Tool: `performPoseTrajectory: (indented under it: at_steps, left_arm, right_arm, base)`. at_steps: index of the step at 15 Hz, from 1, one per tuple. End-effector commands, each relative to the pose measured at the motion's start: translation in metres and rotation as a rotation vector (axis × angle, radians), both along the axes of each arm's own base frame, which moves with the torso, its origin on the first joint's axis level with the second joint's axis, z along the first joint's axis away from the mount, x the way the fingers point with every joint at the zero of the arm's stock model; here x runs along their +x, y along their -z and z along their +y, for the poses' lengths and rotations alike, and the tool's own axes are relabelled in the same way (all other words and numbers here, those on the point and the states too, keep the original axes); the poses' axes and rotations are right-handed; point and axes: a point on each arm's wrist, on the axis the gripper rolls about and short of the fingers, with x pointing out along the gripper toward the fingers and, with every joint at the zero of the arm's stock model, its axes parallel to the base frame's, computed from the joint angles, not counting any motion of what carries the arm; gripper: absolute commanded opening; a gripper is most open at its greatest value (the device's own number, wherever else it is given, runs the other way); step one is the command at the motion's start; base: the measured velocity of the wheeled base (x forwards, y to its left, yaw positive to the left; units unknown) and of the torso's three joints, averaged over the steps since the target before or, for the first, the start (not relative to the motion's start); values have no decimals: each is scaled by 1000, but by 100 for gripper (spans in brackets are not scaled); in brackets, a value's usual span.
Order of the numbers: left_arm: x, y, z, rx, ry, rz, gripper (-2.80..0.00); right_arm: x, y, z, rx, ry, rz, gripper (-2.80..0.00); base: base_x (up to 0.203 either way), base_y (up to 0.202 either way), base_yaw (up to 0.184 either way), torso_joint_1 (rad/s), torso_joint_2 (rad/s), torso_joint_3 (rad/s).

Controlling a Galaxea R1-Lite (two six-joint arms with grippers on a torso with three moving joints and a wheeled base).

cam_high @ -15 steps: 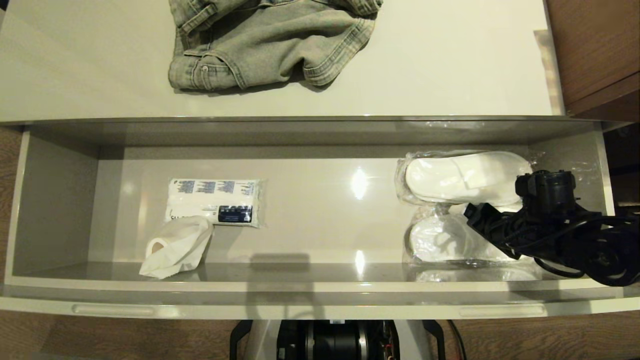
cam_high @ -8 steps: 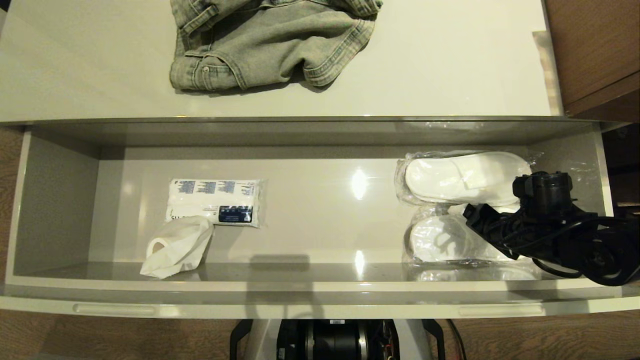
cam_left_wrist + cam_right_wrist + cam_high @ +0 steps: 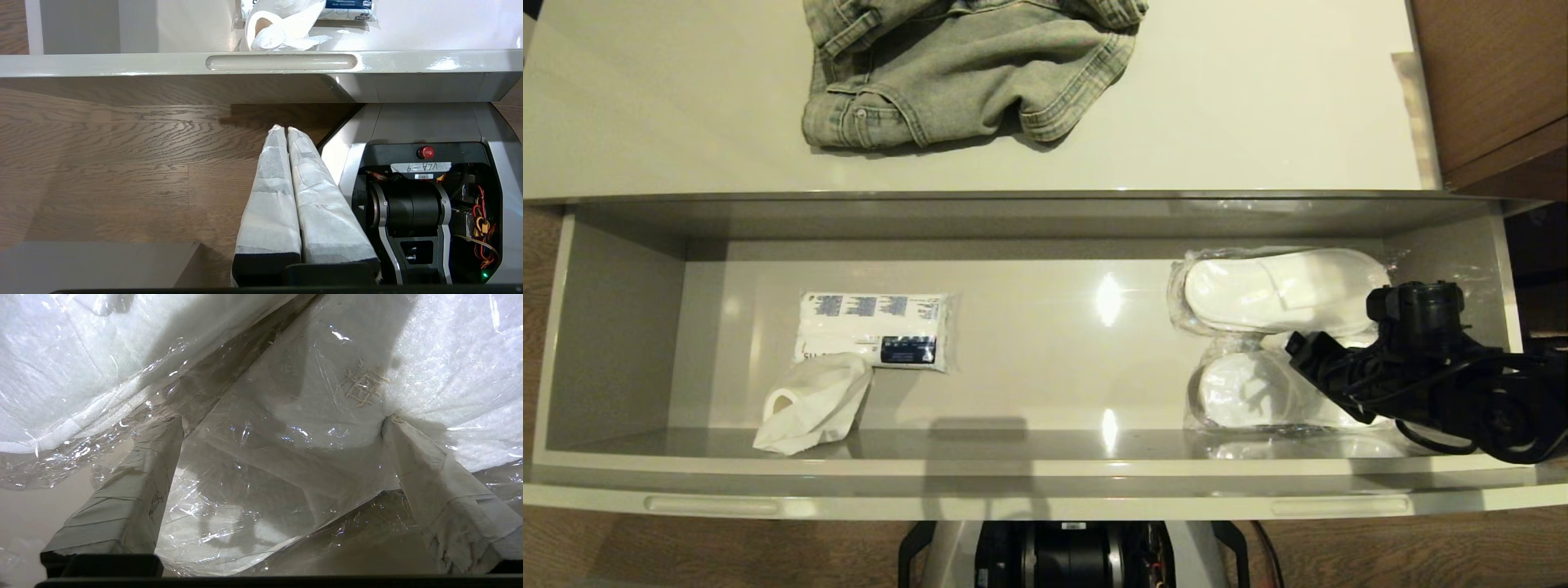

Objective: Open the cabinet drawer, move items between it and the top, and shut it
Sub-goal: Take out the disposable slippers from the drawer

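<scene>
Barely shifted since a second ago, my right gripper (image 3: 282, 428) sits low in the drawer (image 3: 613, 327), fingers (image 3: 135, 477) spread wide, tips pressing the nearer slipper pack (image 3: 1250, 392). Second pack (image 3: 1282, 290) lies just beyond it.

A white strip label (image 3: 421, 167) on the robot's base, just below a red button (image 3: 425, 152), carries handwritten characters seen upside down; they look like "V-A-9", though the reading is unsure. The tissue pack (image 3: 872, 330) in the drawer has blue print and a dark label too small to read. A pale embroidered emblem (image 3: 363, 386) on a bagged slipper (image 3: 429, 367) is illegible.
</scene>
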Motion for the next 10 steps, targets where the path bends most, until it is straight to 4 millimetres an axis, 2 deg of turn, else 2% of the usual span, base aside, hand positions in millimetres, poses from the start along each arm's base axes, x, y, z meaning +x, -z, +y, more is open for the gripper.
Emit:
performPoseTrajectory:
  at_steps: [1,10]
  left_arm:
    - [0,0,0,0,0,0,-280]
    - [0,0,0,0,0,0,-280]
  right_arm:
    - [4,8,-4,3,10,2,0]
    - [7,11,-9,5,28,5,0]
  base:
    - [0,0,0,0,0,0]
    - [0,0,0,0,0,0]
